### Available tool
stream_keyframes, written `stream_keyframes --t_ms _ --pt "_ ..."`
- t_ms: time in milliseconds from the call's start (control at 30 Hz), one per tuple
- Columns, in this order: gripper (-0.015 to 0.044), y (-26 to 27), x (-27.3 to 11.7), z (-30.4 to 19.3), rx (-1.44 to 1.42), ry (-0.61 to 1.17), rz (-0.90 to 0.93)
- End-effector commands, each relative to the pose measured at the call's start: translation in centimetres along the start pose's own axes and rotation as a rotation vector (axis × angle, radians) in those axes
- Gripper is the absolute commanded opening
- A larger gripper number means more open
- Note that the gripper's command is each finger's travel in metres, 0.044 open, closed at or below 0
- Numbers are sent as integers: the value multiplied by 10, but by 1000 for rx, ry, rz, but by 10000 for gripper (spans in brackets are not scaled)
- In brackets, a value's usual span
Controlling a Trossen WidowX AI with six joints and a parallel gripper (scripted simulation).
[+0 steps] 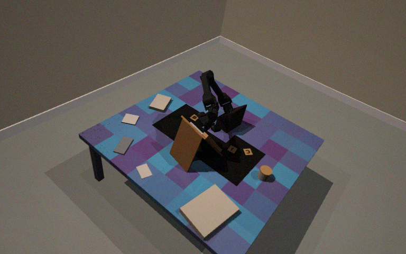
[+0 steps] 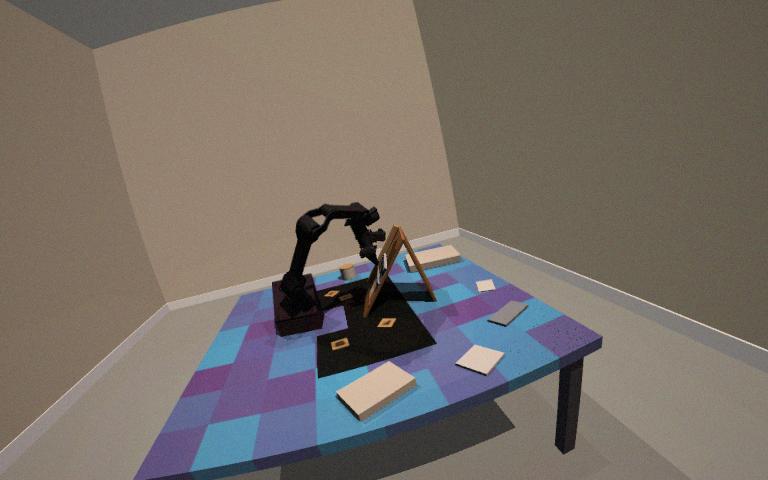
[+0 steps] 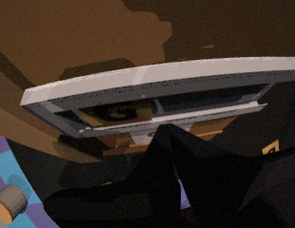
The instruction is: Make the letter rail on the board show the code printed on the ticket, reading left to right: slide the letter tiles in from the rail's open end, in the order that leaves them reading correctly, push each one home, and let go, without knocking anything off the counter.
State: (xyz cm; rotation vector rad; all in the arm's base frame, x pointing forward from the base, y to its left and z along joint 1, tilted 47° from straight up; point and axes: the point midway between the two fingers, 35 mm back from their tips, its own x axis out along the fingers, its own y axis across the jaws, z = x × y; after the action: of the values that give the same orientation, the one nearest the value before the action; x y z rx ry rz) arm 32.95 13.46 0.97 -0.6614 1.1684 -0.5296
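The tilted wooden board point(image 1: 184, 144) point(image 2: 372, 299) carries a pale letter rail point(image 2: 381, 270) point(image 3: 162, 67). A tile reading G point(image 3: 116, 113) sits in the rail's left part in the wrist view; the rest of the rail shows dark. My gripper point(image 3: 166, 129) point(image 2: 375, 262) is shut and empty, its tips at the rail's lower lip. The ticket point(image 3: 144, 137) below the rail is mostly hidden by the fingers, its code unreadable. Loose tiles lie on the black mat: one tile point(image 1: 194, 117) point(image 2: 339, 343), a second point(image 2: 386, 322), a shaded third point(image 1: 232, 148) point(image 2: 346, 297), and a fourth point(image 1: 247, 151) point(image 2: 331, 293).
A round wooden-topped cylinder point(image 1: 265, 173) point(image 2: 347, 271) point(image 3: 10, 204) stands beyond the black mat point(image 1: 171, 124) point(image 2: 331, 362). A large pale slab point(image 1: 210, 209) point(image 2: 434, 257), a smaller block point(image 1: 160, 102) point(image 2: 376, 389) and a grey slab point(image 1: 123, 145) point(image 2: 508, 313) lie near the table edges.
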Motion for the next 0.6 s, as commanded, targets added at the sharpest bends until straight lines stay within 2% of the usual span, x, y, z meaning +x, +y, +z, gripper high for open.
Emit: stream_keyframes --t_ms 0,567 --pt "0 1 1 3 -4 -4 1" --pt "0 0 7 8 -4 -4 1"
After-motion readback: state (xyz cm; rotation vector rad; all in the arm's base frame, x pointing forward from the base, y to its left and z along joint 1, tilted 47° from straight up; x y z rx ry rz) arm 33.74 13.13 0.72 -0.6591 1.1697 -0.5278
